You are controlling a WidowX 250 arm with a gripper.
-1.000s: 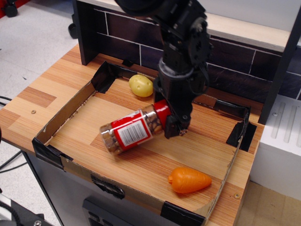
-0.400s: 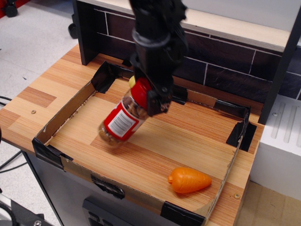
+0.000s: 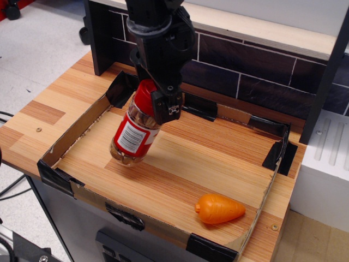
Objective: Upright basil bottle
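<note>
Robot lab or test room, not real kitchen. Small wooden table with cardboard walls taped on by black tape, making pen for objects. Back wall only mock dark tile panel with wood top. Toy carrot inside. Grey floor, cables, caster wheel of furniture at the edges.

An orange carrot toy lies on its side near the front right corner of the table, just inside the low cardboard wall that rings the work area. Black tape patches the wall's corners. A dark tiled backboard runs along the far edge.
</note>
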